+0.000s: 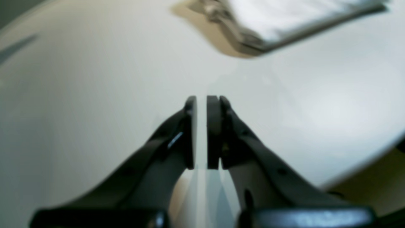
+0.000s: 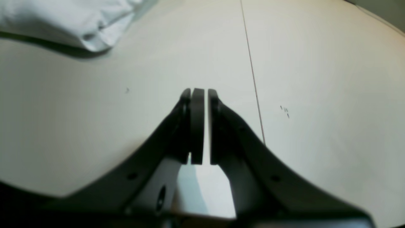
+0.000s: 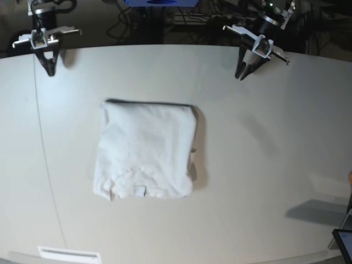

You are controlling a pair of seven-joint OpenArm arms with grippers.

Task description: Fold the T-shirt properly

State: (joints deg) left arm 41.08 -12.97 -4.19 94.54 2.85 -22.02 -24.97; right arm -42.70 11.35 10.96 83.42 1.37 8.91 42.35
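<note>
The T-shirt (image 3: 146, 149) lies folded mid-table (image 3: 264, 165), long axis running toward the camera; both pincers, left (image 3: 242, 74) and right (image 3: 50, 70), hang pressed together, empty, at the far edge, the left slightly nearer

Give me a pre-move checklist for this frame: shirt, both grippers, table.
1. T-shirt folded into a compact rectangle, neck side toward the near edge: ok.
2. Left gripper shut, holding nothing, apart from the shirt: ok.
3. Right gripper shut, holding nothing, apart from the shirt: ok.
4. Shirt lies wholly on the table, away from its edges: ok.
5. Fold edges even: not ok; the right side shows a bit of cloth poking out.
6. Layers underneath lying flat: cannot tell, hidden by the top layer.
</note>
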